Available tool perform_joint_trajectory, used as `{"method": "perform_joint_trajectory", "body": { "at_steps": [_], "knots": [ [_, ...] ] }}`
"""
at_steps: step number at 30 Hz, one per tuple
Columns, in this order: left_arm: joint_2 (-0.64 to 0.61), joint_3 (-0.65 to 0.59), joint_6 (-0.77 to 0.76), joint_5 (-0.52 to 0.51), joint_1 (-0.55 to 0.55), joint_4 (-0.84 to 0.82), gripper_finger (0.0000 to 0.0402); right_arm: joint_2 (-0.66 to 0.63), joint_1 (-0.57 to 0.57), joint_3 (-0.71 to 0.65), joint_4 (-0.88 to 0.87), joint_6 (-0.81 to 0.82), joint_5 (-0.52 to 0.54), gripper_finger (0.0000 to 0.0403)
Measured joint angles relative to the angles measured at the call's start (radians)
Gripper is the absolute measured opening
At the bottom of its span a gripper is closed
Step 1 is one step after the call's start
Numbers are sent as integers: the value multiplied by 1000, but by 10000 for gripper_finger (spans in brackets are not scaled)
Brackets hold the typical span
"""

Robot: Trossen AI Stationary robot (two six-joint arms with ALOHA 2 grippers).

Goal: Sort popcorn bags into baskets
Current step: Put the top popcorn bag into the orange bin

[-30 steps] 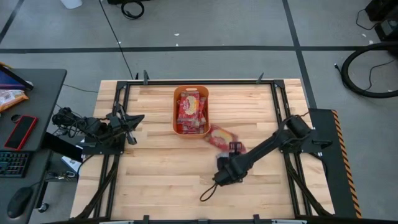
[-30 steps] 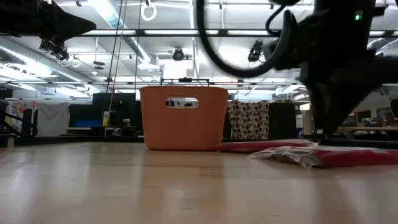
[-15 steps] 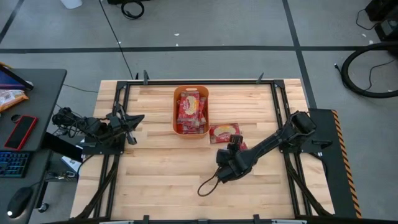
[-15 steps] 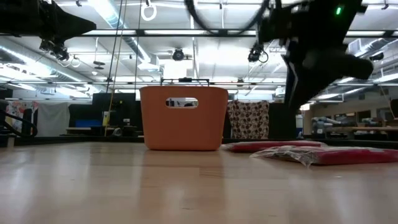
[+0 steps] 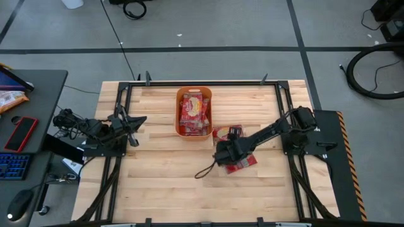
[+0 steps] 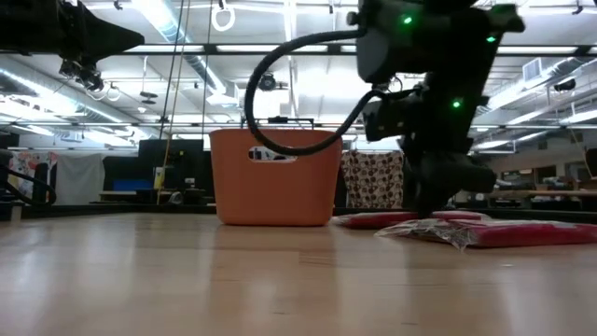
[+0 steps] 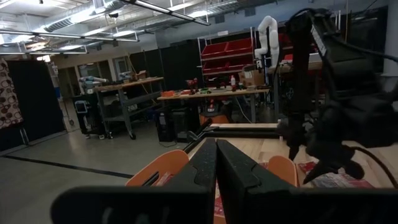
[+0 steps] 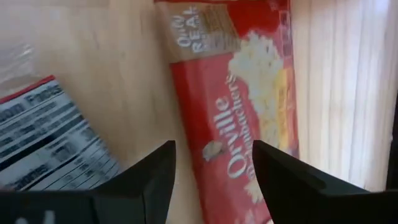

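Note:
The orange basket [image 5: 194, 112] stands at the table's far middle with several red popcorn bags inside. Two more bags lie flat on the wood to its right: one near the basket [image 5: 225, 133] and one nearer the front [image 5: 243, 162]. My right gripper [image 5: 221, 154] hangs open just above them, pointing steeply down. In the right wrist view its fingers [image 8: 214, 180] straddle the edge of a red printed bag [image 8: 249, 93], and a bag with its label side up [image 8: 37, 137] lies beside it. My left gripper [image 7: 216, 168] is shut and parked at the table's left edge [image 5: 126, 129].
The low view shows the basket [image 6: 275, 177] to the left of the two flat bags [image 6: 485, 231], with my right gripper [image 6: 434, 201] over them. A black cable loop [image 5: 205, 170] trails from the right arm. There is bare wood in front and to the left.
My right gripper has moved toward the table's far edge and a little down. It started over the bare wood nearer the front and now hangs over the two loose bags, tipped more steeply downward. The bag near the basket has shifted and lies straighter.

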Motion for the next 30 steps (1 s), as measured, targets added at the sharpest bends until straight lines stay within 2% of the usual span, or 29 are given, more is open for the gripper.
{"method": "perform_joint_trajectory", "body": {
  "at_steps": [8,12,15,20,25,30],
  "knots": [
    [0,0,0,0,0,0,13,6,-74,-22,69,-137,-99,182],
    [0,0,0,0,0,-1,13,3,-88,-41,102,-164,-116,141],
    [0,0,0,0,0,-1,13,2,-87,-38,93,-164,-117,95],
    [0,0,0,0,0,-1,13,-13,-85,-13,-46,-145,-78,13],
    [0,0,0,0,0,-1,13,-57,-97,16,-223,-61,-3,19],
    [0,0,1,0,0,-1,13,-124,-105,44,-266,-52,133,7]
  ]
}}
